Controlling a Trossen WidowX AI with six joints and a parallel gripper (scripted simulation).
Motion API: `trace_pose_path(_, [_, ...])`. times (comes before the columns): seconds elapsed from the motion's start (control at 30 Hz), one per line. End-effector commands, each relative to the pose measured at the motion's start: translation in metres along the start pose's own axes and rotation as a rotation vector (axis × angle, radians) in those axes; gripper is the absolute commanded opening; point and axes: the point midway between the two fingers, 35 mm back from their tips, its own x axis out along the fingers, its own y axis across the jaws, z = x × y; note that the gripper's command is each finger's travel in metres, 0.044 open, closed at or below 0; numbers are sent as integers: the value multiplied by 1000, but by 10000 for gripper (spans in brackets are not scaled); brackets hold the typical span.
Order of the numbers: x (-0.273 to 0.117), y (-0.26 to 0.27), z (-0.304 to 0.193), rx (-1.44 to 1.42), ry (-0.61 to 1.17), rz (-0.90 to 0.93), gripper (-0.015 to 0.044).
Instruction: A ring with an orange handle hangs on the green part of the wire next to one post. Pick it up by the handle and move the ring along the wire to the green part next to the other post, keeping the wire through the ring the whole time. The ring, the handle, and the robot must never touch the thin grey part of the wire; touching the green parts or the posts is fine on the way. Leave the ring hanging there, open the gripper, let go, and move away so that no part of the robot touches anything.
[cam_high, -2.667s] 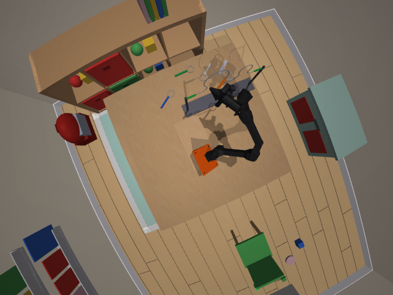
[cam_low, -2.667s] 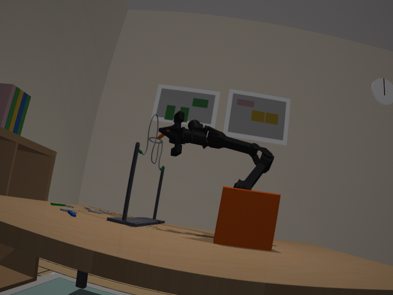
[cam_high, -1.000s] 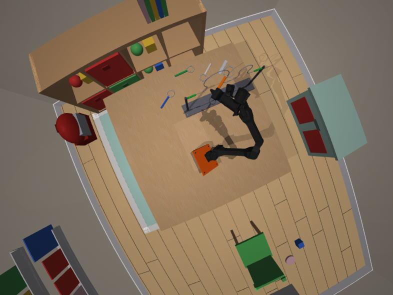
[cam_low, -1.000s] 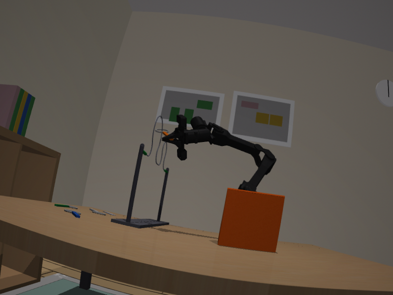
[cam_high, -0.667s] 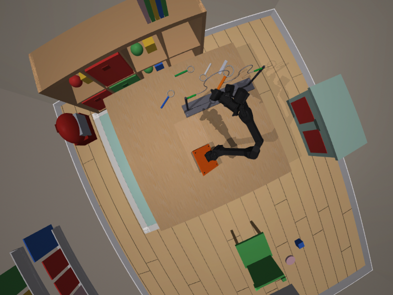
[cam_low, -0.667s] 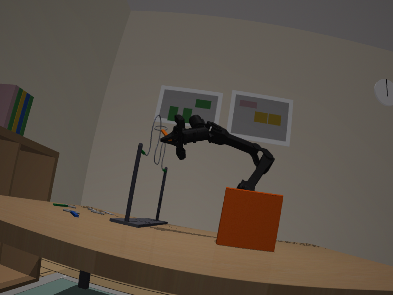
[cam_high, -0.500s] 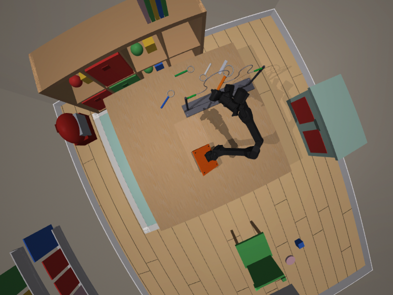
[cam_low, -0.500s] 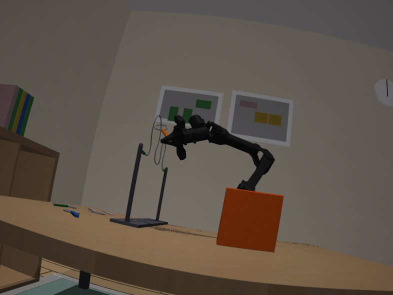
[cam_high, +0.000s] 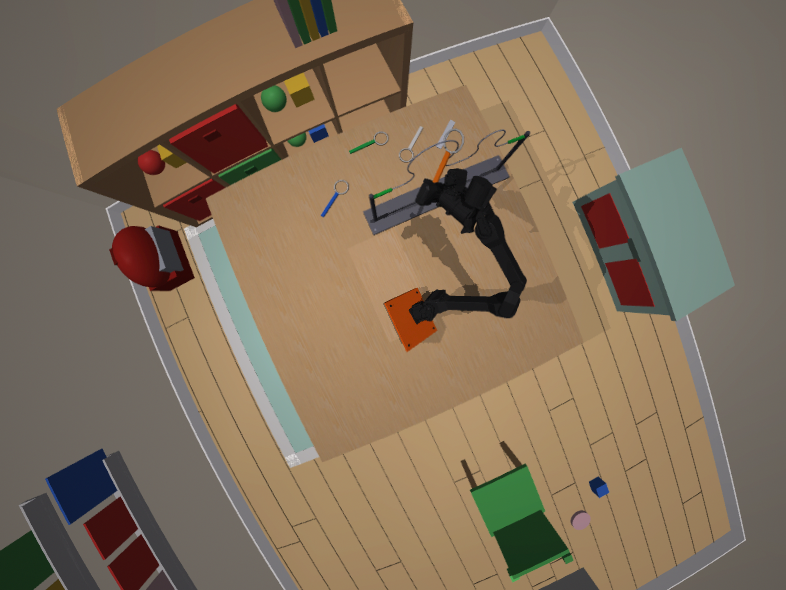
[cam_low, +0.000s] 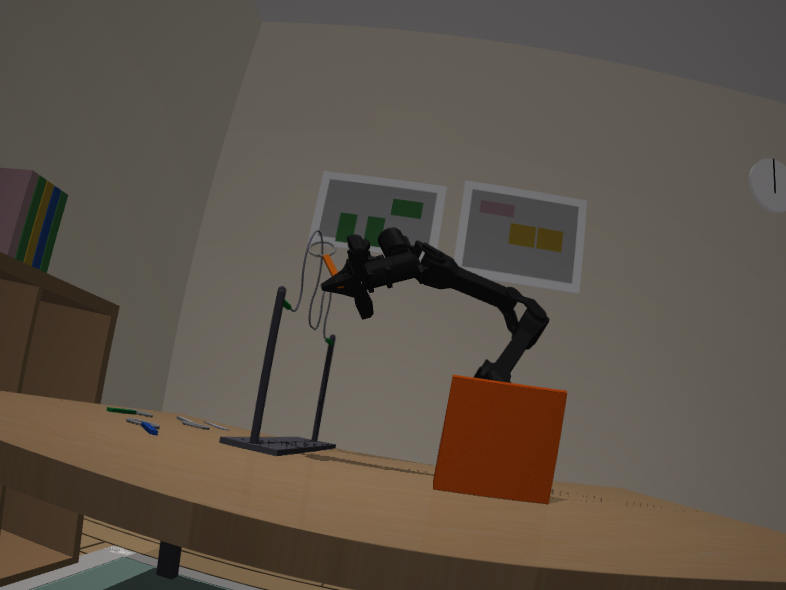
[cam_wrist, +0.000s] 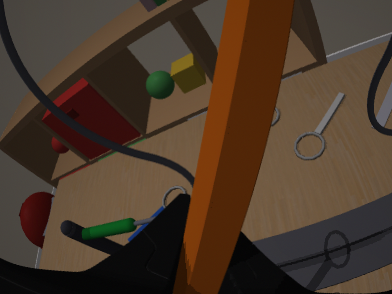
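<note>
The orange handle (cam_high: 441, 167) (cam_low: 329, 264) (cam_wrist: 230, 125) is held by my gripper (cam_high: 433, 185) (cam_low: 336, 283) (cam_wrist: 192, 205), shut on its lower end. The handle slants up to its ring, which is around the grey wire (cam_high: 409, 175) (cam_low: 302, 266) (cam_wrist: 120, 148) near a high bend between the posts. The ring is outside the wrist view, and whether it touches the wire cannot be told. One post (cam_high: 373, 208) (cam_low: 269, 368) bears a green part (cam_high: 382, 192) (cam_low: 286, 304) (cam_wrist: 109, 228). The other post (cam_high: 512, 150) (cam_low: 323, 387) bears another green part (cam_high: 516, 139) (cam_low: 329, 341).
A dark base (cam_high: 406, 212) (cam_low: 276, 446) carries both posts. Loose ring tools lie behind it, including a green one (cam_high: 362, 146) and a blue one (cam_high: 330, 204). A wooden shelf (cam_high: 190, 69) stands beyond. My arm stands on an orange block (cam_high: 406, 327) (cam_low: 498, 438).
</note>
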Motion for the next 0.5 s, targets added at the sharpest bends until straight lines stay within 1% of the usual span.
trace_pose_path(0.0, [0,-1,1,-47,-10,-24,-150])
trace_pose_path(0.47, [1,-9,2,-200,-30,-107,-150])
